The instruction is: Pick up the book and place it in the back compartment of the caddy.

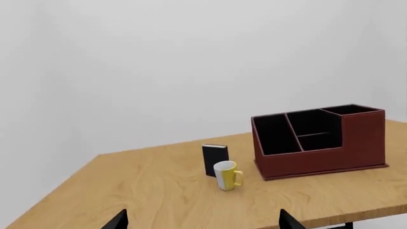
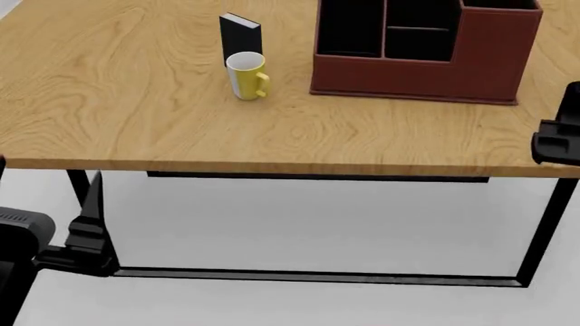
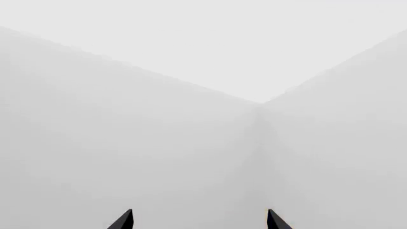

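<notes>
One book [image 2: 239,39], small, thick and black-covered, stands upright at upper centre-left of the head view, just behind one yellow-and-white mug [image 2: 246,75] on the table [image 2: 136,115]. To their right, one dark red caddy [image 2: 426,64] shows four black-lined cells, nothing visible inside. Left hand [image 1: 202,222] and right hand [image 3: 199,220] both spread wide, holding nothing.
</notes>
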Controlling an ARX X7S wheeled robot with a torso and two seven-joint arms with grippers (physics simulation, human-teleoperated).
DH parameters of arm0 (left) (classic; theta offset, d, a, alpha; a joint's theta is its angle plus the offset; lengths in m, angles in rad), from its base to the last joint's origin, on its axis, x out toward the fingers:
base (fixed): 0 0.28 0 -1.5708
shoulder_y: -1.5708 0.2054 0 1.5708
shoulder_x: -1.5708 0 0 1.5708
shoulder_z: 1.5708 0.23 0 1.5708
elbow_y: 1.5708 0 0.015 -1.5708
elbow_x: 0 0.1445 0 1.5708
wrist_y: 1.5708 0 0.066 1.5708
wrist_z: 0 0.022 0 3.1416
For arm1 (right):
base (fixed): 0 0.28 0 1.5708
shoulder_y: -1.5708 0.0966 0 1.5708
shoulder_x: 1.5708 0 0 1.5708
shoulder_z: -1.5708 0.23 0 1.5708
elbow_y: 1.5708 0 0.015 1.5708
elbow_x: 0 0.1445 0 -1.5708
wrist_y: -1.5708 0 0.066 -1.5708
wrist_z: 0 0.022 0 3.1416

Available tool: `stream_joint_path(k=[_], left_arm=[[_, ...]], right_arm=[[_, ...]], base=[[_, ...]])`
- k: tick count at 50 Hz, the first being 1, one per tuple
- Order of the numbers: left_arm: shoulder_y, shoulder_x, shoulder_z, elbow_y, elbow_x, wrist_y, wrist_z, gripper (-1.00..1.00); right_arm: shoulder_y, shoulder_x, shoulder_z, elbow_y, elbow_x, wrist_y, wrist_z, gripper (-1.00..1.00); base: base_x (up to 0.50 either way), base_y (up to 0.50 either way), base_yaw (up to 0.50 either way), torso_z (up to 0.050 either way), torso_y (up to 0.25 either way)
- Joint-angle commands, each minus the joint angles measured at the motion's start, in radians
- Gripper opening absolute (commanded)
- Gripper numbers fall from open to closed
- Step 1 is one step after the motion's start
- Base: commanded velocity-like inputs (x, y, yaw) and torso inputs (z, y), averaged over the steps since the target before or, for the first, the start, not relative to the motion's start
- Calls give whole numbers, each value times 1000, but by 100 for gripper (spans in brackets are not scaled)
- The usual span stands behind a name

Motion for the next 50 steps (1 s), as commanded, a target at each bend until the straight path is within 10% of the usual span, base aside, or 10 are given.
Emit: stream_joint_path(k=[1, 50], left_arm=[[-18, -4, 2, 12, -8, -14, -3, 100], [-15, -9, 10, -15, -20, 23, -22, 100]], right_arm=[[76, 133, 41, -22, 258, 40, 177, 100], [-11, 207, -48, 6, 294, -115, 246, 100]], base=[[0, 0, 0, 0, 0], [0, -310, 0, 0, 0]])
